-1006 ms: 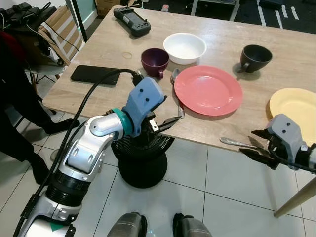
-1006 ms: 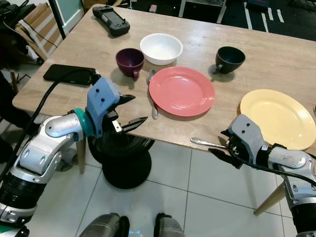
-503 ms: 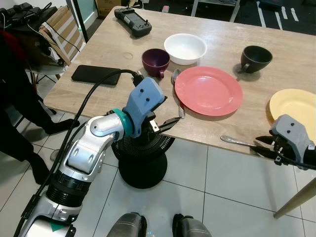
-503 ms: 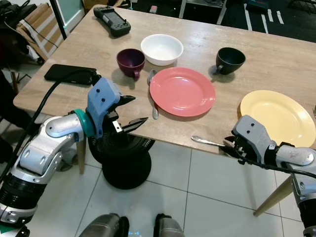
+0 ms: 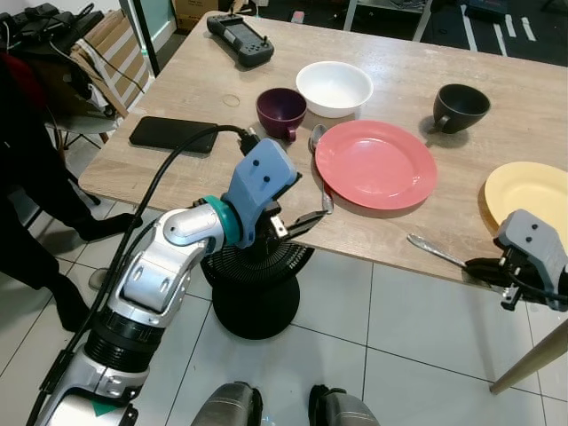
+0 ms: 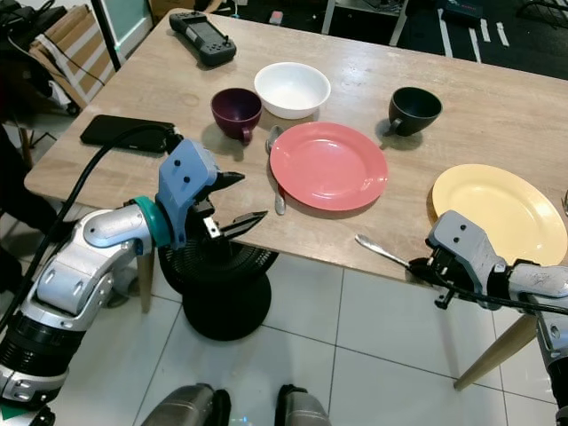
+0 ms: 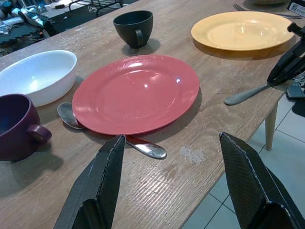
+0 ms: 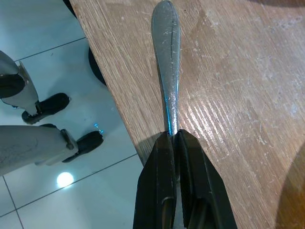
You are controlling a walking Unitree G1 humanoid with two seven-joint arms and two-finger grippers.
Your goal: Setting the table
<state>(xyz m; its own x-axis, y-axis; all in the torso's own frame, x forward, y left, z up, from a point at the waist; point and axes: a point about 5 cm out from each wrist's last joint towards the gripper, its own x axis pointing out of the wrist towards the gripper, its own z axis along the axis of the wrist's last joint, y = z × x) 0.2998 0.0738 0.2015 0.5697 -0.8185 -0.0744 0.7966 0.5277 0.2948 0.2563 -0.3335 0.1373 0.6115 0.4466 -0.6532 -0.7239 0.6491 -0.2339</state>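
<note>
My right gripper point(image 6: 429, 270) is shut on the thin end of a silver utensil point(image 8: 167, 71), just off the wooden table's point(image 5: 204, 84) near edge. The utensil's broad end point(image 5: 422, 243) lies over that edge, between the pink plate point(image 5: 375, 164) and the yellow plate point(image 5: 528, 191). A spoon point(image 7: 143, 148) lies partly under the pink plate. Behind it stand a purple mug point(image 5: 280, 110), a white bowl point(image 5: 334, 86) and a black mug point(image 5: 461, 106). My left gripper point(image 5: 306, 209) hangs open at the near edge, left of the pink plate.
A black phone point(image 5: 173, 133) and a handheld console point(image 5: 240, 40) lie on the table's left part. A black fan point(image 5: 257, 284) stands on the tiled floor under the edge. A person's legs point(image 5: 31, 204) are at the far left. A table leg point(image 5: 528, 359) rises beside my right arm.
My right gripper has moved right and a little down with the utensil. The utensil's free end has swung a little further in over the table. The left arm has not moved.
</note>
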